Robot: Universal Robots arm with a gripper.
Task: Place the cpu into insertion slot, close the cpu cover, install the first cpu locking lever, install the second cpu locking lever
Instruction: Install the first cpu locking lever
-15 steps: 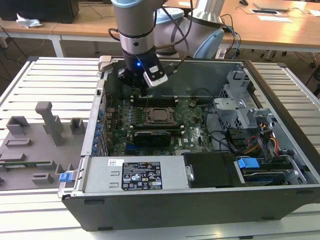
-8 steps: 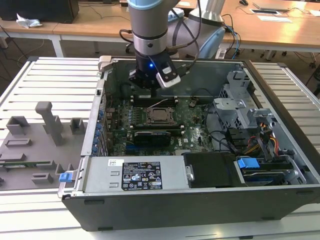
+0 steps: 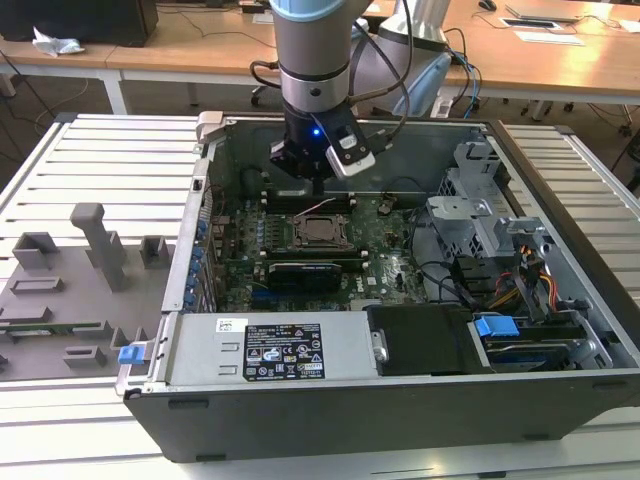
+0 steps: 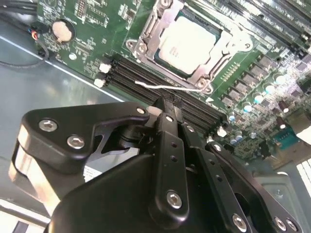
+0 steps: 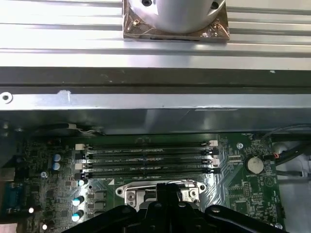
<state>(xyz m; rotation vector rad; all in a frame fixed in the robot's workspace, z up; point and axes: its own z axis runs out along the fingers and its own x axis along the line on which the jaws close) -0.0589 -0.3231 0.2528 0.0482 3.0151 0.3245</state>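
On a slatted metal counter (image 3: 110,160), a grey fixture tray (image 3: 60,300) lies well to the exterior view's left of the insertion slot (image 3: 300,233). The slot sits on the green motherboard (image 3: 240,260) of an open computer case (image 3: 400,410). The cpu (image 4: 187,43) rests in the insertion slot with its silver face up. The cpu cover (image 4: 148,41) lies flat around the chip and frames it through its window.

The arm reaches down into the case just beyond the slot. In the exterior view its gripper (image 3: 318,185) hangs over the black memory slots (image 5: 148,158) that run alongside the socket. In both wrist views the gripper (image 4: 163,104) (image 5: 166,191) is clenched, fingers pressed together with nothing visible between them. A thin pale wire lever (image 4: 167,88) crosses the memory slots between the gripper's tip and the insertion slot; whether the tip touches it cannot be told.

To the exterior view's right of the slot stand a silver drive cage (image 3: 480,215) and a blue tab (image 3: 497,326).
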